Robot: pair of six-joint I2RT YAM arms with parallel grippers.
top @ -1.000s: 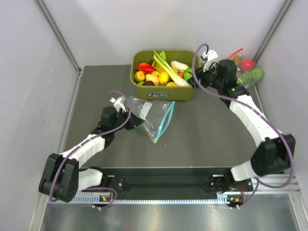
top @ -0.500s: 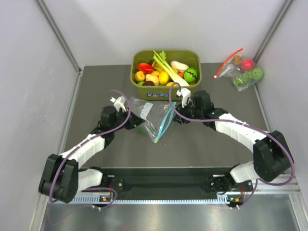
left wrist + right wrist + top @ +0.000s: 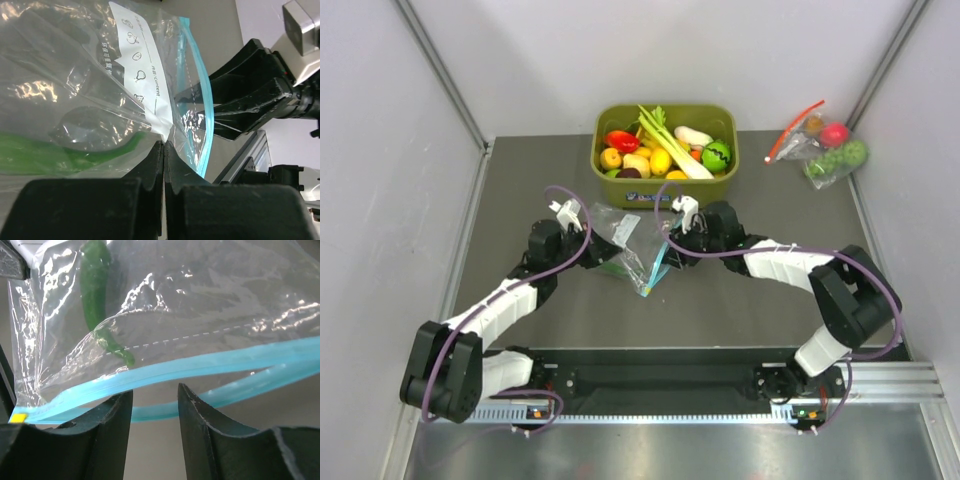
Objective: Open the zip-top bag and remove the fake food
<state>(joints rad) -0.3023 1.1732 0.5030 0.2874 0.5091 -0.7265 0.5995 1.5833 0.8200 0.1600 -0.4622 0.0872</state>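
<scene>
At left on the grey surface [image 3: 520,190], the left gripper [image 3: 164,150] is pressed together on the zip-top bag [image 3: 628,245], pinching a fold of film just below the white label [image 3: 142,75]. The overhead view shows only that this gripper meets the bag's left side. The left wrist view shows the closed finger seam with film running into it. No view settles whether the bag rests fully on the surface.

One dark green piece of fake food [image 3: 95,295] is inside the bag. The right wrist view shows it as a slim, curved shape. The left wrist view shows it only as a bright green band behind crumpled film.

The blue-green zip strip [image 3: 210,365] forms the bag's right edge. In the right wrist view its two lips are parted: one runs above the fingertips, the other crosses the gap between them. The right gripper [image 3: 155,395] stands partly spread around that lower lip, with daylight on both sides of it and nothing clamped. The overhead view hides this gap. The left wrist view confirms two black fingers straddling the strip.

Behind the grippers, an olive bin [image 3: 710,190] holds a leek [image 3: 672,142] and a white radish [image 3: 692,135] among red, yellow and orange toy fruits. At far right lies a second clear bag [image 3: 830,155] with a red zip strip, visible overhead only.
</scene>
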